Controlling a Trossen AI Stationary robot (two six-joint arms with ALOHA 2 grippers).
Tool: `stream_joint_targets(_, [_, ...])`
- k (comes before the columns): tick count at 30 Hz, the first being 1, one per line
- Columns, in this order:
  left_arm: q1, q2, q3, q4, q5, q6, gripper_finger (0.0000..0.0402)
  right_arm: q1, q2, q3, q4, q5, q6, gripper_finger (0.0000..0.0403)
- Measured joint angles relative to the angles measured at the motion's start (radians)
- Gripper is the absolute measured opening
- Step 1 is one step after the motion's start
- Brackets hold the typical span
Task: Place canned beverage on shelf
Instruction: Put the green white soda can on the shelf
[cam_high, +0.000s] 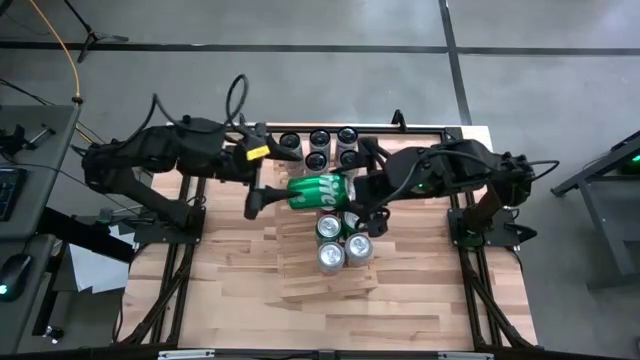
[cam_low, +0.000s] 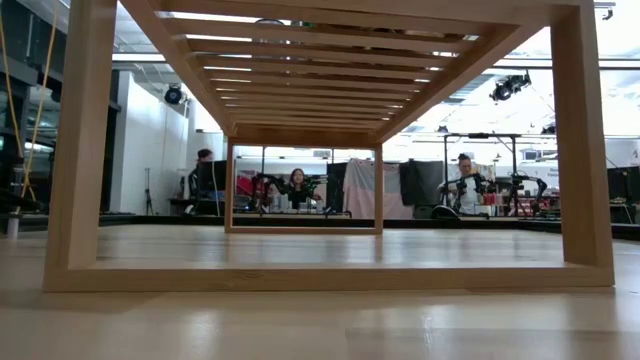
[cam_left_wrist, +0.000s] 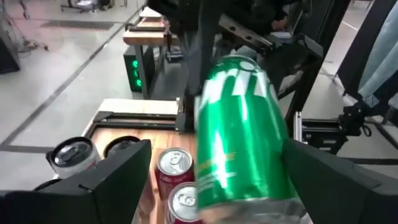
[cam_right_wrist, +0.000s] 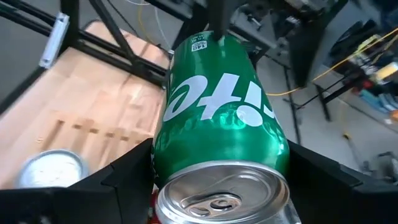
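A green can (cam_high: 320, 190) lies level in the air above the pale slatted shelf (cam_high: 300, 275), between my two grippers. My right gripper (cam_high: 357, 197) comes from the table's right and is shut on the can's top end (cam_right_wrist: 221, 193). My left gripper (cam_high: 272, 182) comes from the left and is open. Its fingers stand on either side of the can's bottom end (cam_left_wrist: 249, 199), with a clear gap at one finger (cam_left_wrist: 109, 180). Four cans (cam_high: 340, 243) stand upright on the shelf below. The low view shows the shelf's frame (cam_low: 330, 275) and the room beyond it. My right gripper pinches the green can between its two fingers (cam_right_wrist: 121, 180) at the can's top end (cam_right_wrist: 186, 155). The fingers come level from the table's right and lie along the can's sides. The can lies on its side, lifted clear of the shelf. My left gripper's other finger (cam_left_wrist: 336, 180) is close against the can's side; I cannot tell whether it touches.
Several more cans (cam_high: 320, 147) stand at the table's far edge, inside the black frame (cam_high: 440, 130). The shelf's near part (cam_high: 330, 290) is bare. People sit in the room beyond the table (cam_low: 297, 185).
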Motion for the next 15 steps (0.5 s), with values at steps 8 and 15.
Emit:
stream_joint_targets(8, [0.001,0.039,0.024,-0.037,0.051,-0.009,0.0351,-0.016,-0.001,0.0,0.05,0.071,-0.036,0.0283])
stream_joint_targets(15, [0.0,0.041,0.024,-0.022,0.069,-0.009,0.0351,-0.02,0.0,0.0,0.148,0.05,-0.067,0.0283])
